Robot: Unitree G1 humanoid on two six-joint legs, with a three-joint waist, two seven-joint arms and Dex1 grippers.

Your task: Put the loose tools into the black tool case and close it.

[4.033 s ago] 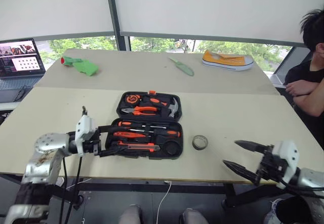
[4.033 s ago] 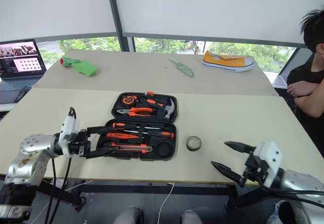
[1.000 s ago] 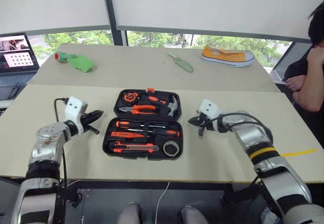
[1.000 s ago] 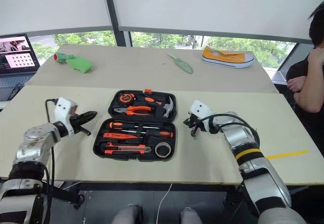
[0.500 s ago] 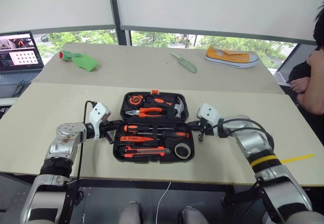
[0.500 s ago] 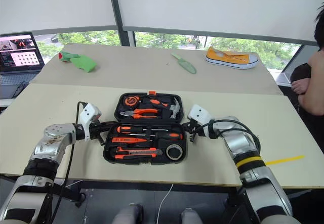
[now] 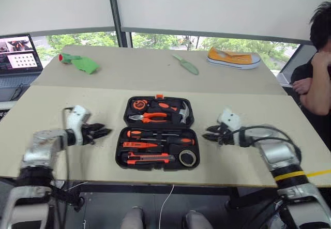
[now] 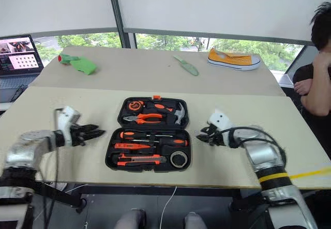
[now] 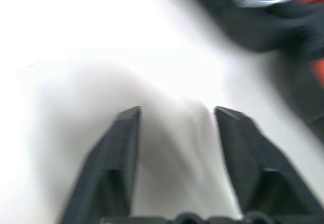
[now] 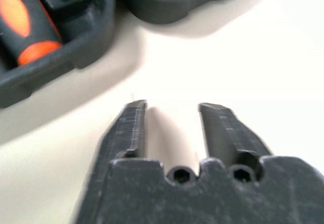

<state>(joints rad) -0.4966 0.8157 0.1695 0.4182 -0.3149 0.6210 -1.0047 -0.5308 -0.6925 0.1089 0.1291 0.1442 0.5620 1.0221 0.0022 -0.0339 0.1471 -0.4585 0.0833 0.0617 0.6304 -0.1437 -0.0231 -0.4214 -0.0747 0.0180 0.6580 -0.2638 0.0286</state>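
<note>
Black tool case (image 7: 159,132) lying open near table (image 7: 62,100) front edge, tools seated; left gripper (image 7: 102,132) and right gripper (image 7: 209,134) flanking, both parted, empty.

Centre of frame: the black tool case (image 7: 159,132) lies open on the table (image 7: 243,115), tools seated inside. Left gripper (image 7: 103,132) and right gripper (image 7: 208,135) flank it.

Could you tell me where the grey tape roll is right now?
The grey tape roll sits inside the open black tool case, in its near right corner, beside the screwdrivers.
</note>
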